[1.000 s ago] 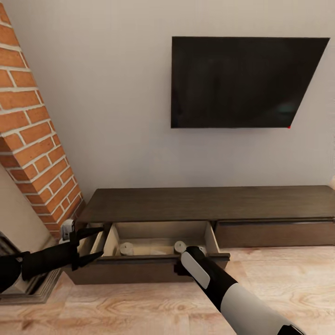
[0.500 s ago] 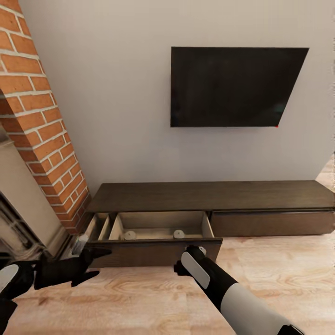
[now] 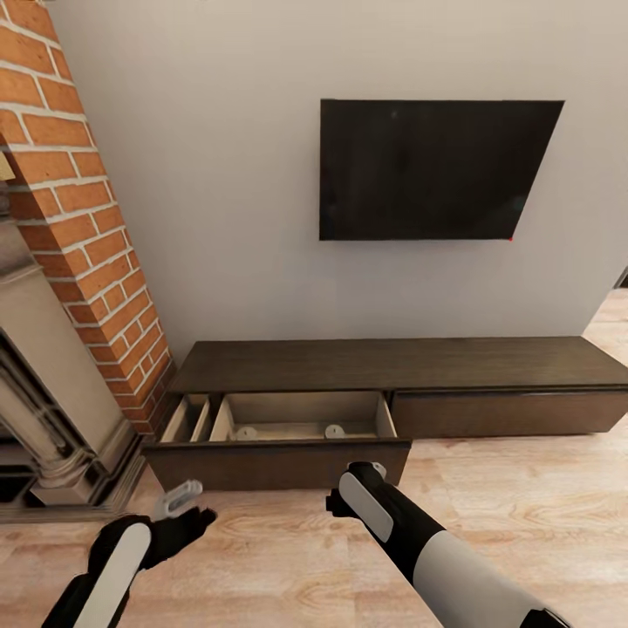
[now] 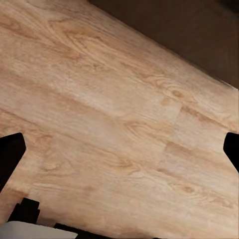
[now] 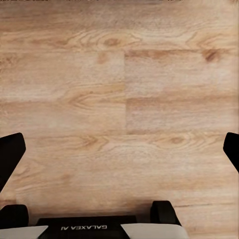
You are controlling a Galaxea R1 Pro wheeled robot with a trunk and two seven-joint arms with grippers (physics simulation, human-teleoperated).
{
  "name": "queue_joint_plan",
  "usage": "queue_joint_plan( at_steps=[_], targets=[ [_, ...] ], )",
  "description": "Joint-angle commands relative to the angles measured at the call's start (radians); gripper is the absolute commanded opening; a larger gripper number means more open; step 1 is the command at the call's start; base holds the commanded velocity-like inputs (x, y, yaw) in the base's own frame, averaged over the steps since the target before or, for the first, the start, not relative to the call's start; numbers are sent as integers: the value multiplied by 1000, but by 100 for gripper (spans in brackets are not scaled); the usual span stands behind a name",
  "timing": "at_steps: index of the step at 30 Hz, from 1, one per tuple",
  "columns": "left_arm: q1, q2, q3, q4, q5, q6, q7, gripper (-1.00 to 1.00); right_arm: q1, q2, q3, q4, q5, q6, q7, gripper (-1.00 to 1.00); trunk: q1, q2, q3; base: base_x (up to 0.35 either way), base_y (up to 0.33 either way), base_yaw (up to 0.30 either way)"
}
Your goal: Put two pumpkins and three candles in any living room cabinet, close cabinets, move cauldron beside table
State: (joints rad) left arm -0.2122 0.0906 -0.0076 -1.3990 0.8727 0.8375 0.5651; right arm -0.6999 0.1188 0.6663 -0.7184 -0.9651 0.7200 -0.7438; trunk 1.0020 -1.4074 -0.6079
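Cabinet (image 3: 392, 366) sits low against the white wall, under the dark TV (image 3: 436, 170); left drawer (image 3: 279, 436) pulled out, pale inside, two small pale round items in it, likely candles (image 3: 334, 431) but too small to be sure. Right drawer front looks shut. Handleless front: judged stiff, sliding, best pushed flat on the dark face near the middle so it doesn't skew. Left gripper (image 4: 119, 144) fingers spread wide over bare floor, holding nothing. Right gripper (image 5: 119, 149) likewise wide, empty. Wood plank floor (image 3: 523, 515), smooth. Brick chimney (image 3: 78, 218) and stone fireplace (image 3: 52, 419) stand just left of the cabinet.
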Motion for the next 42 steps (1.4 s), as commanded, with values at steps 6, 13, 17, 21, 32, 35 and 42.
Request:
queue_joint_plan(
  at_steps=[6,13,17,21,32,35,42],
  targets=[
    [0,-8,-1,61,-39,-91,3,100,-1,1,7,-1,1,1,-12,100,0,0,-1,0,0,0],
    [1,-3,-18,112,-96,-202,1,100,-1,-1,7,-3,3,-2,-11,100,0,0,-1,-53,11,0],
    [2,-3,-27,126,-109,-223,0,100,-1,-2,7,-4,4,-7,-10,100,0,0,-1,-264,88,0],
    [2,-2,-103,130,-151,-281,1,100,-1,-2,10,-6,6,-13,-9,100,0,0,-1,-124,25,0],
    [1,-13,-390,183,-341,-719,2,100,9,-9,112,-1,106,-399,19,100,0,0,-1,-10,2,0],
    [0,-15,-429,366,-362,-904,0,100,56,-9,138,-1,129,-527,39,100,0,0,-1,0,0,0],
    [-1,-15,-456,454,-366,-984,1,100,157,-10,204,1,192,-705,48,100,0,0,-1,0,0,0]
  ],
)
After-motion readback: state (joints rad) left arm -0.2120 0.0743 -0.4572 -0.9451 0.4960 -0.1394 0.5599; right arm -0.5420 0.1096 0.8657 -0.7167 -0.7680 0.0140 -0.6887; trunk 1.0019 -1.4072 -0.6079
